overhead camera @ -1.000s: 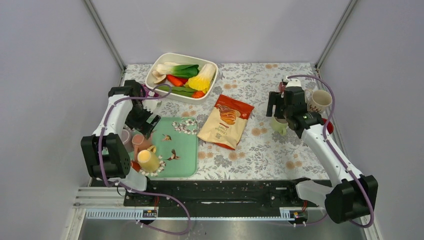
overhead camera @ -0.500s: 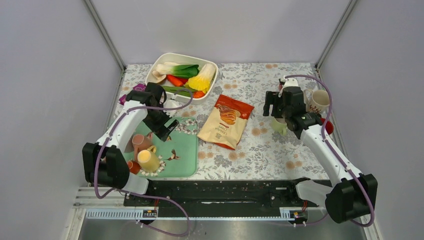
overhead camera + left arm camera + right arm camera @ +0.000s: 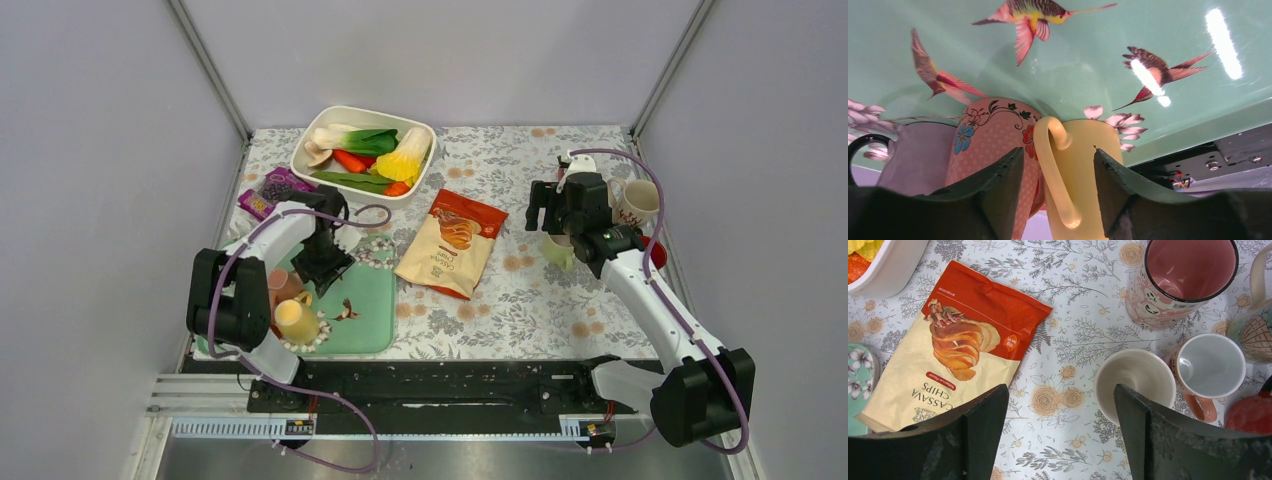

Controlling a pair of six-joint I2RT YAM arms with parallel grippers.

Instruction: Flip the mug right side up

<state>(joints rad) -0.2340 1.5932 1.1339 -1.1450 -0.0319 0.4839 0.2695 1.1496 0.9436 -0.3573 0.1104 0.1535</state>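
A yellow mug (image 3: 297,322) stands at the near left corner of the green bird-print tray (image 3: 368,300), its upper face looking flat and closed. Beside it are a pink floral mug (image 3: 990,135) and a lilac mug (image 3: 918,155). My left gripper (image 3: 318,270) hovers over the tray and points at these mugs. In the left wrist view the yellow mug (image 3: 1093,165) and its handle sit in line between the left gripper's (image 3: 1058,195) half-open fingers, with gaps on both sides. My right gripper (image 3: 553,215) is open above the tablecloth next to a cream cup (image 3: 1134,381).
A cassava chips bag (image 3: 452,243) lies mid-table. A white tub of vegetables (image 3: 365,150) sits at the back, a purple packet (image 3: 268,190) to its left. Upright mugs (image 3: 1210,365), (image 3: 1188,275) and a red object (image 3: 1253,415) crowd the right edge.
My left arm swung from the tray's back-left corner to above the tray, facing the mugs, and its jaws narrowed. The right arm barely moved.
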